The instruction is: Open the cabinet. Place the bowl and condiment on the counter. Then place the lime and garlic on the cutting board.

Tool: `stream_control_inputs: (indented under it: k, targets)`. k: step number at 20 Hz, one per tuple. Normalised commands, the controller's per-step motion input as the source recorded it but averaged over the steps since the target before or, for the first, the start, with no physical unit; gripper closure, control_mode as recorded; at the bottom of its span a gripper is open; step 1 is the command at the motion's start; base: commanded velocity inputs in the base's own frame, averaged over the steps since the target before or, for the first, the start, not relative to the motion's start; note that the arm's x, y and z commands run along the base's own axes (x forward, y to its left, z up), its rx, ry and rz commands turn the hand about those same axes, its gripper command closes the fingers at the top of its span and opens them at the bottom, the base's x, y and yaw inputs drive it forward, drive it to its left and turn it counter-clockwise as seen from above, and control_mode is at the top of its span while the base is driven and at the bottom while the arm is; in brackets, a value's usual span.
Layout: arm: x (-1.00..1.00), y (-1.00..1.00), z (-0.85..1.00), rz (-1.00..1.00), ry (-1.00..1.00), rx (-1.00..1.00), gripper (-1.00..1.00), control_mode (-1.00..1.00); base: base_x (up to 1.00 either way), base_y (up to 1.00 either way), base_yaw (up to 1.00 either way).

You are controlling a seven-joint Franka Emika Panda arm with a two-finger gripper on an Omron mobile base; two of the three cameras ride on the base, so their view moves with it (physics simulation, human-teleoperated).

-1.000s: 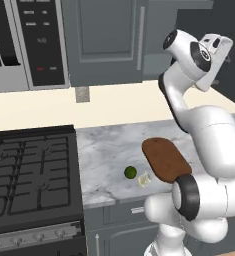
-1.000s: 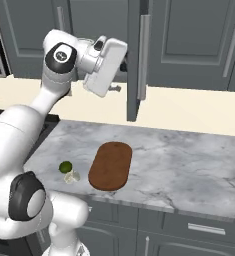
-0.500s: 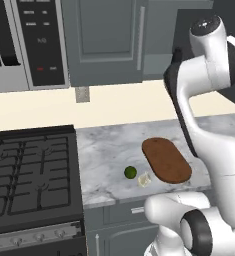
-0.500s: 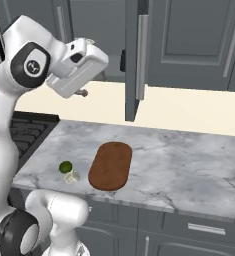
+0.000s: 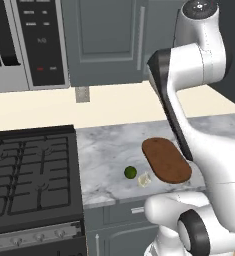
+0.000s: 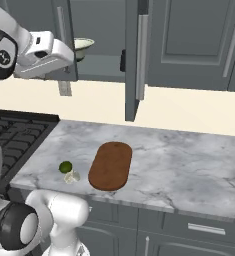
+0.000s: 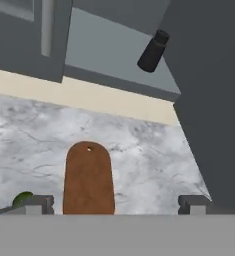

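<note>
1. Dark grey panelled right door of the cabinet (image 6: 139,55) is now standing open, its leaf swung edge-on toward the room, so the opening step is looking half done and the shelf items are becoming reachable.
2. White arm is swinging back and up from the doors over the last second, and its hand (image 7: 116,202) is now hanging above the tabletop (image 6: 189,155), aimed at the open shelf.
3. Reddish-brown cutting board (image 6: 110,165) is lying bare on the tabletop, directly below the hand in the hand view.
4. Pale bowl (image 6: 82,46) is sitting on the cabinet shelf, partly hidden behind the shut left door in the right base view.
5. Dark condiment (image 7: 152,51) is standing on the same shelf, well ahead of the hand and toward the open door's side.
6. Green lime (image 6: 65,166) and off-white garlic (image 6: 72,176) are resting together near the tabletop's front edge, just beside the board.
7. Fingertips (image 7: 38,204) are spread wide apart, holding nothing.
</note>
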Motion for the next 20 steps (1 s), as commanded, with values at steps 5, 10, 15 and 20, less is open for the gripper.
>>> stream_control_inputs:
  k: [5,10,15,20]
  targets:
    - [0.65,0.71,0.22,0.00,-0.14,0.25,-1.00,-1.00,0.00,0.00,0.00]
    - [0.93,0.03,0.00,0.00,-0.11,0.27,-1.00,-1.00,0.00,0.00,0.00]
    - [0.75,0.00,-0.02,0.00,-0.07,0.15,-1.00,-1.00,0.00,0.00,0.00]
    - [0.51,0.07,-0.26,0.06,-0.01,0.02,-1.00,-1.00,0.00,0.00,0.00]
